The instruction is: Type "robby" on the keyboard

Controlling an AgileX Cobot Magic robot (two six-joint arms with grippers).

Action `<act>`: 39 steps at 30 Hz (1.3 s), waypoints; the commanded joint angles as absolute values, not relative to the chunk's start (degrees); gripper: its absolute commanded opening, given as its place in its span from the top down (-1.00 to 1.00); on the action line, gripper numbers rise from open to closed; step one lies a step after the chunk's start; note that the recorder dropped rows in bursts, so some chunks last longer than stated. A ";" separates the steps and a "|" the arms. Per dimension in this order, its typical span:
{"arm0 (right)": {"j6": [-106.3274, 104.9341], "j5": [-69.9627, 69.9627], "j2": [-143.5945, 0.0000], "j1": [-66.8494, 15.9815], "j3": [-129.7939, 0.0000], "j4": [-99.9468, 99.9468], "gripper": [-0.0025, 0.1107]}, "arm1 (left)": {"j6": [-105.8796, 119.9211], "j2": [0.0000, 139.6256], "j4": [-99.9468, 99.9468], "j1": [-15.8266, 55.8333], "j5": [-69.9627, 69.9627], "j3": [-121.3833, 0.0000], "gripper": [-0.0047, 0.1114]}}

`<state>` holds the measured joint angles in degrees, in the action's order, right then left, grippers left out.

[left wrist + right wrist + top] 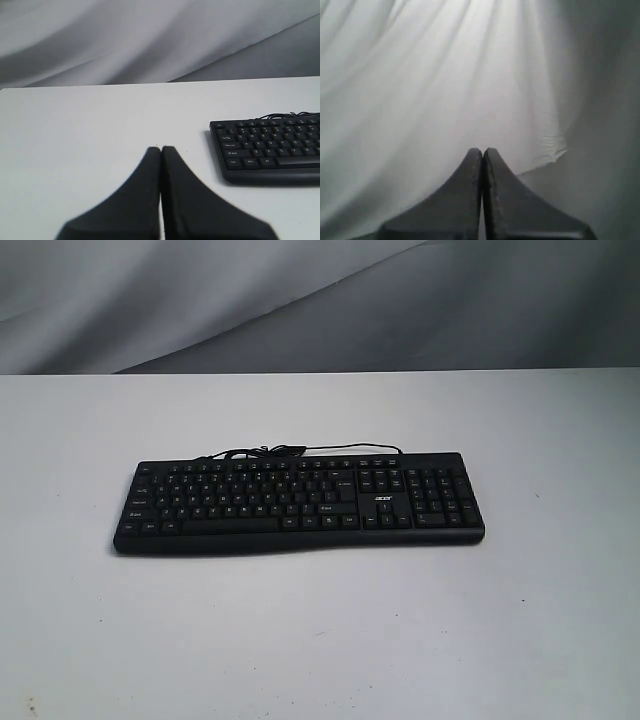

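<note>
Keyboard (300, 502): black plastic, matt, keys w/ small white printed legends & a white logo. Cable (300, 451): thin, black, smooth sheath. Desk (320, 640): white, smooth, matt, a few tiny dark specks. Backdrop (300, 300): grey-white cloth, soft folds, no shine. Left tool (161, 148) & right tool (482, 149): black, matt, smooth; plastic or rubber, can't tell which.

Table (320, 640): white, matte, under my arms.
Keyboard (300, 505): black, flat on table, centre.
Cable (266, 451): black, bunched behind keyboard.
</note>
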<state>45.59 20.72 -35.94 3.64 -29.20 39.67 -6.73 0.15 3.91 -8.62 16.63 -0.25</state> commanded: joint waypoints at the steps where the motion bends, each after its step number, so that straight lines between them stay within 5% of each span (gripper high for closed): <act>1: 48.02 14.82 -52.12 3.99 -46.48 54.32 0.96 | -6.96 0.00 3.45 -8.73 16.36 0.00 0.91; 7: 39.82 -27.82 -65.98 3.99 -73.53 71.02 0.96 | -6.96 0.00 3.45 -8.73 16.36 0.00 0.91; 9: 29.16 -41.59 -69.67 3.99 -82.25 62.72 0.96 | -6.96 0.00 3.45 -8.73 16.36 0.00 0.91; 14: -17.02 -51.94 -78.18 5.12 -101.19 10.84 0.96 | -6.96 0.00 3.45 -8.73 16.36 0.00 0.91; 18: -34.59 -63.39 -85.49 5.15 -110.52 -9.85 0.96 | -6.96 0.00 3.45 -8.73 16.36 0.00 0.91; 29: -48.80 -69.96 -107.40 4.01 -111.81 -27.42 0.96 | -6.96 0.00 3.45 -8.73 16.36 0.00 0.91; 39: -56.59 -60.62 -122.99 -13.51 -111.81 -25.86 0.96 | -6.96 0.00 3.45 -8.73 16.36 0.00 0.91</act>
